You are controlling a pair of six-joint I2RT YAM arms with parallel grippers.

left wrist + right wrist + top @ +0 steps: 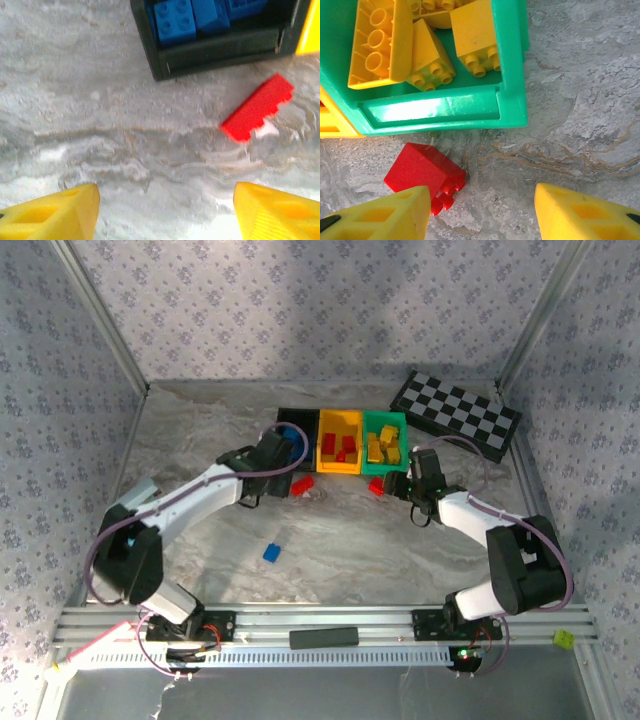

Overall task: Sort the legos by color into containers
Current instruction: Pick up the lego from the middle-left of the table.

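Here, left end effector (165, 207) gapes near a red lego (257, 107).

Your joined bins (338, 470) hold blue, red and yellow bricks (470, 35) by color; two red bricks (301, 484), one blue brick (271, 552) lie loose.

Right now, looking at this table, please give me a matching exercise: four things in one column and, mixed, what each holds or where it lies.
1. black bin
2. yellow-orange bin
3. green bin
4. loose blue brick

A. holds yellow bricks
B. lies on the table, outside every bin
C. holds red bricks
D. holds blue bricks

Pairs: 1-D, 2-C, 3-A, 4-B.
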